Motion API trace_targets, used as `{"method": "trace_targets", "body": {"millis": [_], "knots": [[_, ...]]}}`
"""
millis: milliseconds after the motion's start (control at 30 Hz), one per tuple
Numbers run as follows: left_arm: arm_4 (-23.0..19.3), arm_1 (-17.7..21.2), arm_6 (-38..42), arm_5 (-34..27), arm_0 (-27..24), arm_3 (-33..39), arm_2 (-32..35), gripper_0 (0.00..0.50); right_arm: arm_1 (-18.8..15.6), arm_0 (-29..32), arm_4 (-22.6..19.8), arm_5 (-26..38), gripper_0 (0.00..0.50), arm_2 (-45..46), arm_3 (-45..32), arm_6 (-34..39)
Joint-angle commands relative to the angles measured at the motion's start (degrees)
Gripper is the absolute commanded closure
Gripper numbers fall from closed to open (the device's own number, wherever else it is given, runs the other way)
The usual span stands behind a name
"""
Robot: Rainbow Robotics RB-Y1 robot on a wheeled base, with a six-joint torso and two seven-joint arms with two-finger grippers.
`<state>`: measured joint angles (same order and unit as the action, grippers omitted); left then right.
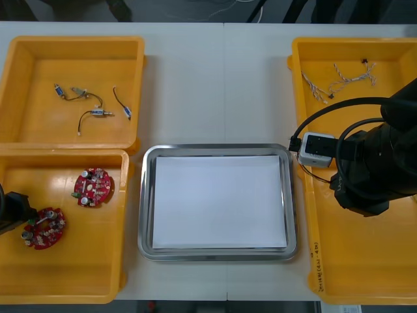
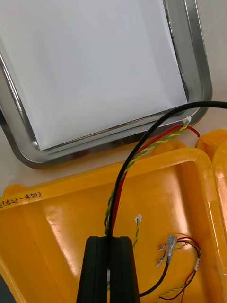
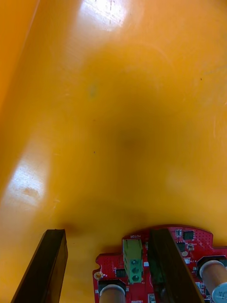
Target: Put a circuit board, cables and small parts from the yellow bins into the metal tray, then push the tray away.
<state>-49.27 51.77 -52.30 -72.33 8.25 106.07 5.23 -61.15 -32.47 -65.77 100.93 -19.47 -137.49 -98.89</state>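
Nothing had reached the tray (image 1: 147, 195) at centre frame when I took this view. Its white inside lay bare, and by my reckoning every step of the job, the final push included, was left to do. Two circuit boards (image 1: 93, 186) sat in the lower-left bin (image 1: 71, 274), small metal parts (image 1: 98, 112) in the upper-left bin (image 1: 39, 52), and twisted cables (image 1: 339, 83) in the upper-right bin (image 1: 391, 59).

My right gripper (image 2: 109, 242), at the right of the frame over the lower-right bin (image 1: 365, 261), had its fingers pinched together on a bundle of cables (image 2: 142, 154): a green-and-yellow twist with a red and a black strand. The bundle rose from the fingertips toward the tray's corner. Loose cables (image 2: 172, 246) lay on the bin floor just beside the fingers.

My left gripper (image 3: 106, 234), low at the frame's left edge, stood wide open down in the board bin. The nearer board (image 3: 191, 241) lay partly between its fingers, and it gripped nothing.
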Motion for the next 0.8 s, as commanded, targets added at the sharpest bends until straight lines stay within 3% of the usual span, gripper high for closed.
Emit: {"method": "trace_targets", "body": {"millis": [33, 67, 100, 133, 167, 200, 800], "knots": [[-0.03, 0.97, -3.08, 0.7, 1.95, 2.04, -0.31, 0.0, -1.34, -1.72, 0.03, 0.58, 0.5, -0.4, -1.47, 1.25], [-0.03, 0.88, -3.08, 0.7, 1.95, 2.13, -0.31, 0.0, -1.34, -1.72, 0.12, 0.49, 0.5, -0.4, -1.47, 1.25], [-0.21, 0.88, -3.08, 0.7, 1.95, 2.21, -0.31, 0.137, -1.34, -1.72, 0.21, 0.58, 0.5, -0.4, -1.47, 1.25], [-0.21, 0.88, -3.08, 0.7, 1.95, 2.21, -0.31, 0.234, -1.34, -1.72, 0.21, 0.49, 0.5, -0.4, -1.47, 1.25], [-0.3, 0.88, -3.08, 0.7, 1.95, 2.21, -0.31, 0.414, -1.34, -1.72, 0.21, 0.58, 0.5, -0.4, -1.47, 1.34], [-0.38, 0.88, -3.08, 0.7, 1.95, 2.21, -0.31, 0.5, -1.34, -1.72, 0.21, 0.49, 0.5, -0.4, -1.47, 1.25], [-0.38, 0.97, -3.16, 0.79, 1.95, 2.3, -0.31, 0.5, -1.34, -1.72, 0.29, 0.58, 0.5, -0.4, -1.47, 1.34]]}}
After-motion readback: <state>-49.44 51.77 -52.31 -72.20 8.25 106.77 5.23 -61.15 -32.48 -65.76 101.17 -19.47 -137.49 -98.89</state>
